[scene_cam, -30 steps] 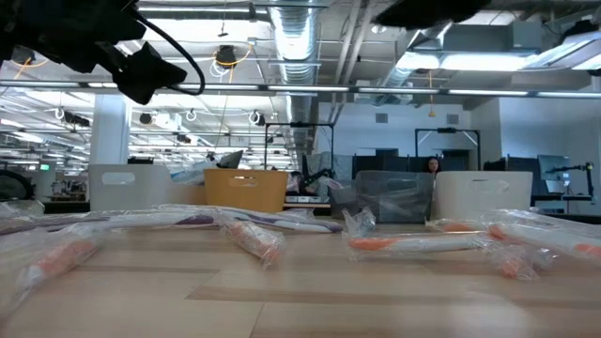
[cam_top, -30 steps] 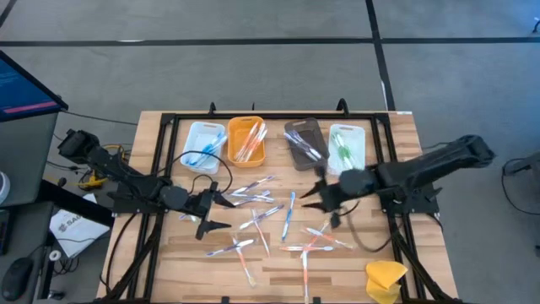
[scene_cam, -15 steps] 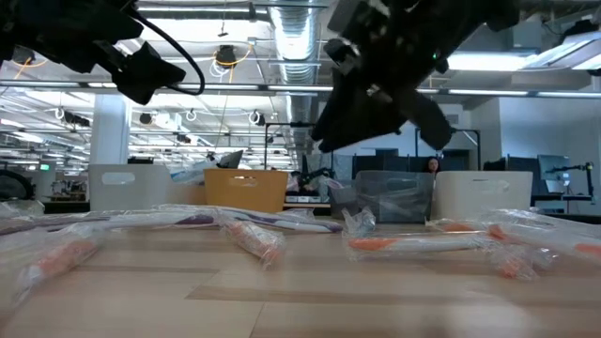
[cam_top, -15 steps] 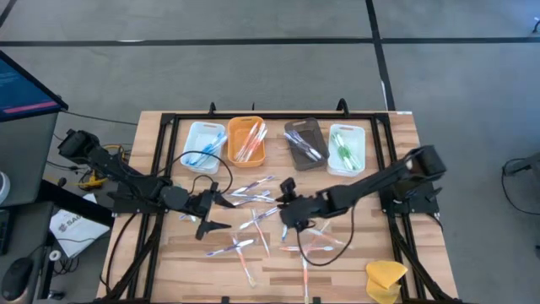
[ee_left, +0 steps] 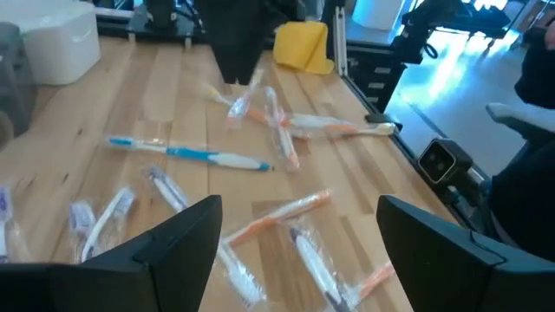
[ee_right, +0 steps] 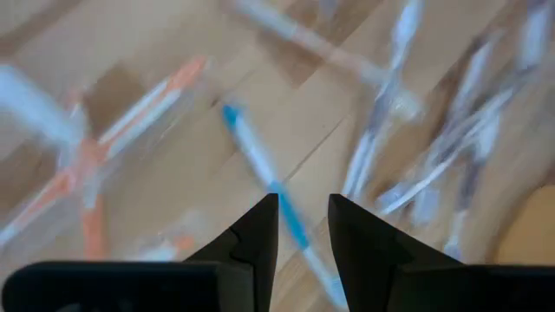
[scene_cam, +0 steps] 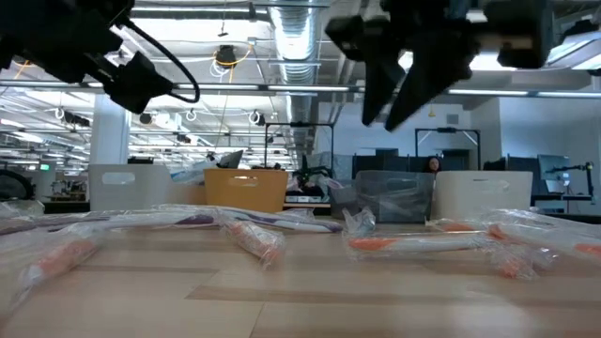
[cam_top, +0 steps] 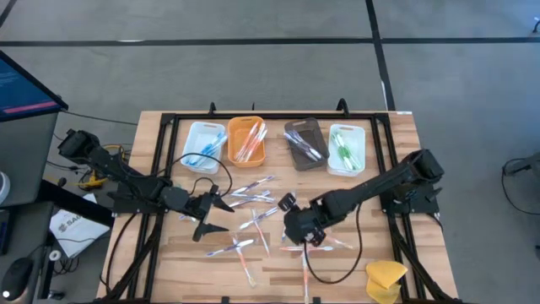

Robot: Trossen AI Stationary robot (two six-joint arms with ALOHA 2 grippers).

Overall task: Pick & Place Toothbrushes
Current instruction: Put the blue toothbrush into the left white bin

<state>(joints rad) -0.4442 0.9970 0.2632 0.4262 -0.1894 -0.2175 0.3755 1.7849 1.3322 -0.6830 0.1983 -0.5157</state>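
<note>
Reaching for pickup: right gripper [cam_top: 297,226] poised over loose toothbrushes [cam_top: 268,213] scattered on table [cam_top: 380,245] mid-board, fingers [ee_right: 260,227] only narrowly parted above blue-handled toothbrush [ee_right: 264,178]. Nothing held. Left gripper [cam_top: 211,213] parked near table's left side, fingers [ee_left: 186,236] spread wide. Next move judged: wider opening, descent astride blue handle, closure, then carry to trays [cam_top: 202,143] at far edge.

Heads up, your right wrist view is motion-smeared, so the toothbrushes [ee_right: 260,165] there are just streaks. From above, the right gripper [cam_top: 297,226] covers a few brushes, so you can't tell if it's touching any. In the low view both arms get cut off by the top edge.
</note>
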